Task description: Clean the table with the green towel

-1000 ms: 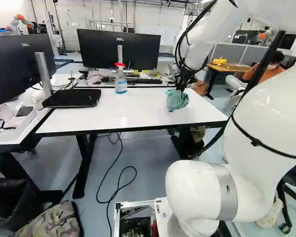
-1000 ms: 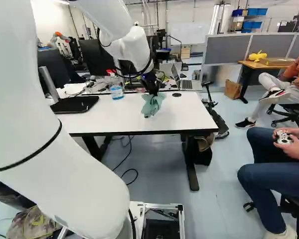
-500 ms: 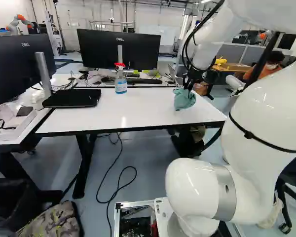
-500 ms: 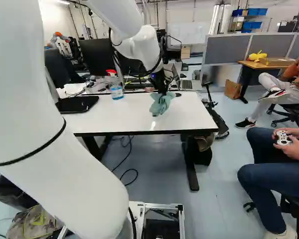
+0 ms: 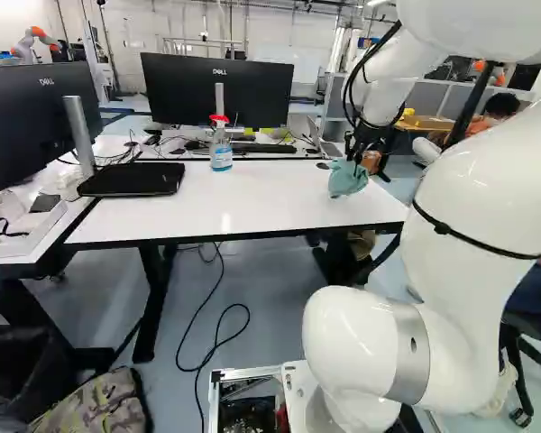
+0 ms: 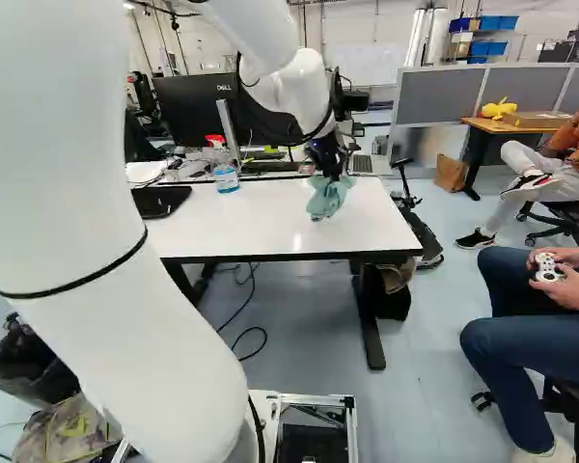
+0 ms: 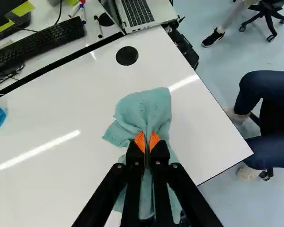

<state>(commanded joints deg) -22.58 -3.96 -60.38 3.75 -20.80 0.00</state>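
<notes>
My black gripper (image 5: pixel 354 155) reaches down over the right part of the white table (image 5: pixel 252 203) in the left base view. In the wrist view the gripper (image 7: pixel 147 142) is shut on the green towel (image 7: pixel 144 109), its orange pads pinching a fold of cloth. The towel spreads out ahead of the fingers and below them, bunched, near the table's right-hand edge. In the right base view the towel (image 6: pixel 328 197) hangs from the fingertips held well above the table; whether its lower end touches the surface, I cannot tell.
A spray bottle (image 5: pixel 221 149) stands at the table's rear. The monitor's black base (image 5: pixel 133 179) rests at the left. Behind are a keyboard (image 7: pixel 38 45) and a laptop (image 7: pixel 137 13). A seated person (image 6: pixel 521 318) is right of the table.
The arm has swung right, carrying the towel in the gripper rightward over the table. The base has not moved.
</notes>
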